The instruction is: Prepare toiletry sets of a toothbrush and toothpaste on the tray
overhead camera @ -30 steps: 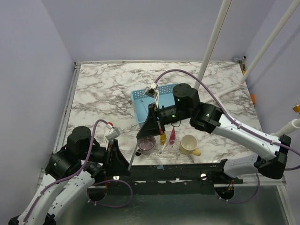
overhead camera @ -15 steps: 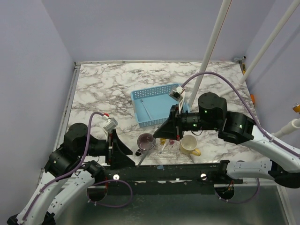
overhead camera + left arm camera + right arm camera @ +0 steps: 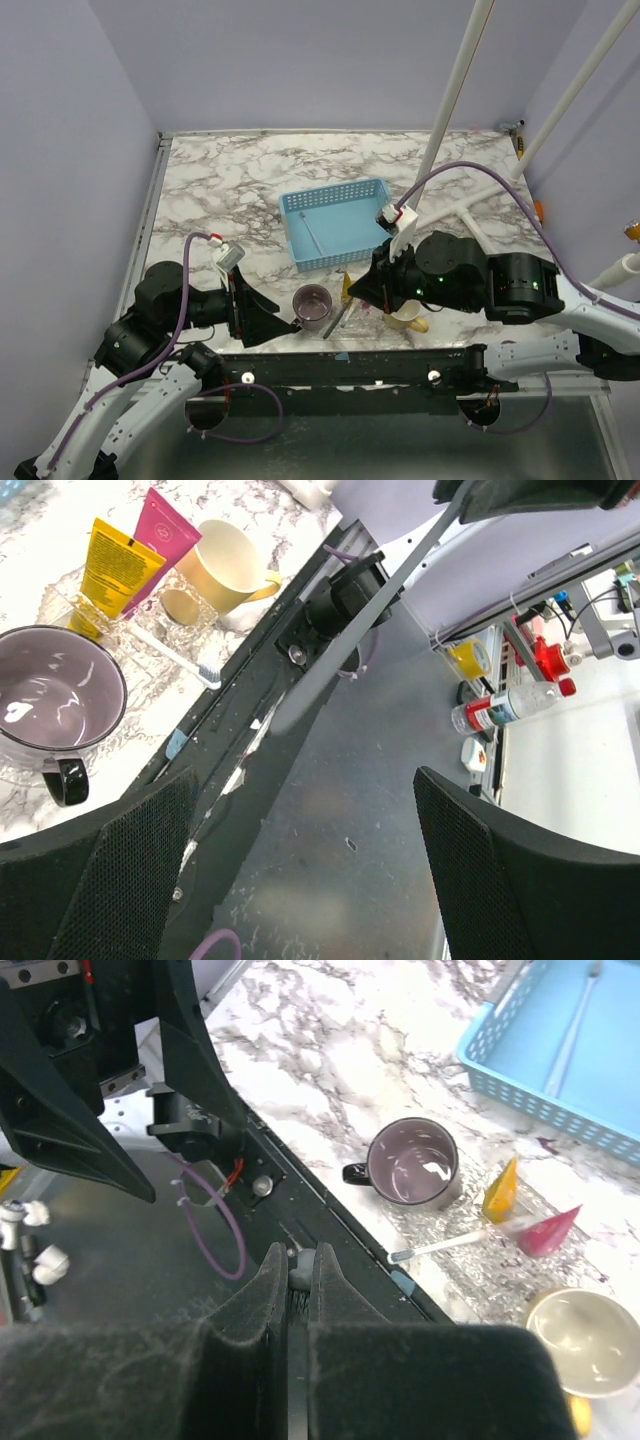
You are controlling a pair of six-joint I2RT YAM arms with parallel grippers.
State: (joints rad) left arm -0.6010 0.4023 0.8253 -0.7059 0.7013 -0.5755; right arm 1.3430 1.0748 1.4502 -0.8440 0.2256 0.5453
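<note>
My right gripper (image 3: 297,1260) is shut on a grey toothbrush (image 3: 335,319), which slants down over the table's near edge beside the purple mug. From the left wrist that toothbrush (image 3: 350,615) is a long grey stick. On the clear crinkled tray (image 3: 505,1272) lie a yellow tube (image 3: 500,1192), a pink tube (image 3: 545,1232) and a white toothbrush (image 3: 445,1246). The yellow tube (image 3: 118,565) and pink tube (image 3: 165,530) lie side by side. My left gripper (image 3: 300,810) stands open and empty over the black rail at the near edge.
A purple mug (image 3: 312,303) stands left of the tray and a cream mug (image 3: 405,318) right of it. Behind them is a blue basket (image 3: 335,192) with another toothbrush (image 3: 312,232) inside. White poles rise at the back right.
My left gripper opened wider. The right gripper, shut on the grey toothbrush, carried it right.
</note>
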